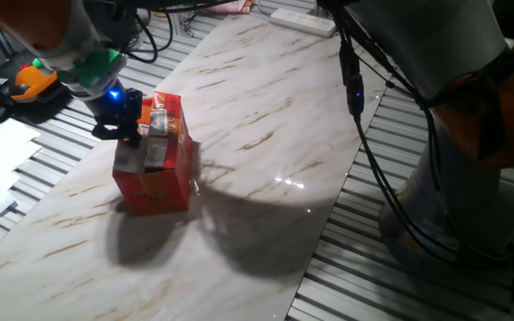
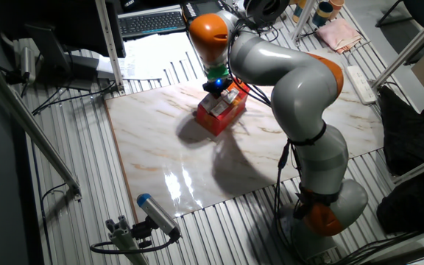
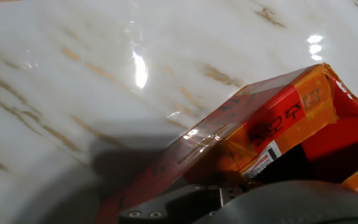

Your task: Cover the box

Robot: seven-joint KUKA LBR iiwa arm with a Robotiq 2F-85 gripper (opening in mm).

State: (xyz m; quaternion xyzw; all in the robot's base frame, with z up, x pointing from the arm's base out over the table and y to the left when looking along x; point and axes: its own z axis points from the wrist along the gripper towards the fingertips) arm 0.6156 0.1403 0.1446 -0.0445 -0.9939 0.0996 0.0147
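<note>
The robot's gripper (image 1: 121, 114) sits low against the top of the box (image 1: 154, 169), its black fingers pressed in among the flaps on the side nearest the striped table edge; whether the fingers are spread or clamped on a flap cannot be told from any view. A blue light glows on the wrist just above the box. The red carton stands upright on the marble-patterned tabletop (image 1: 266, 134), near that surface's edge, its pale-labelled flaps (image 1: 158, 120) partly folded over the opening and one red flap standing up behind them. In the hand view the box (image 3: 272, 130) fills the lower right, tilted against the camera, with the glossy tabletop (image 3: 104, 74) beyond. From the other fixed view, the grey and orange arm (image 2: 285, 81) arches over the box (image 2: 219, 112).
</note>
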